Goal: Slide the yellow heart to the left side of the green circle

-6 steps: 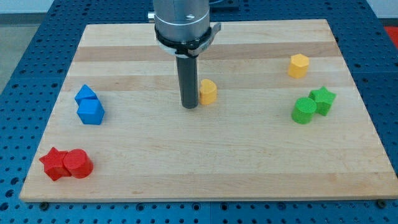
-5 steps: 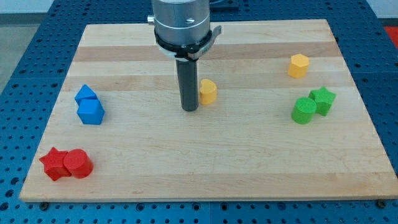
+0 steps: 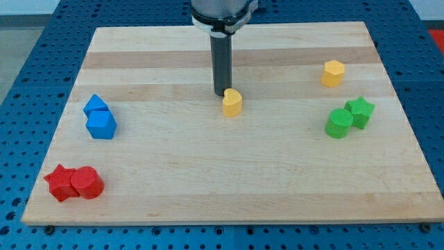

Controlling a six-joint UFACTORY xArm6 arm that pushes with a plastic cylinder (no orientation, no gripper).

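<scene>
The yellow heart (image 3: pixel 232 103) sits near the middle of the wooden board. The green circle (image 3: pixel 339 123) is at the view's right, touching the green star (image 3: pixel 360 111) on its upper right. My tip (image 3: pixel 221 93) is just above and slightly left of the yellow heart, right against its upper-left edge. The heart is far to the left of the green circle.
A yellow hexagon (image 3: pixel 333 73) lies at the upper right. Two blue blocks (image 3: pixel 100 118) sit together at the left. A red star (image 3: pixel 60 182) and a red circle (image 3: pixel 87 183) touch at the lower left. The board's (image 3: pixel 222 201) edges border blue pegboard.
My tip has moved from the yellow heart's left side up and to the right, to its upper-left edge. The heart has hardly shifted. The other blocks have not moved.
</scene>
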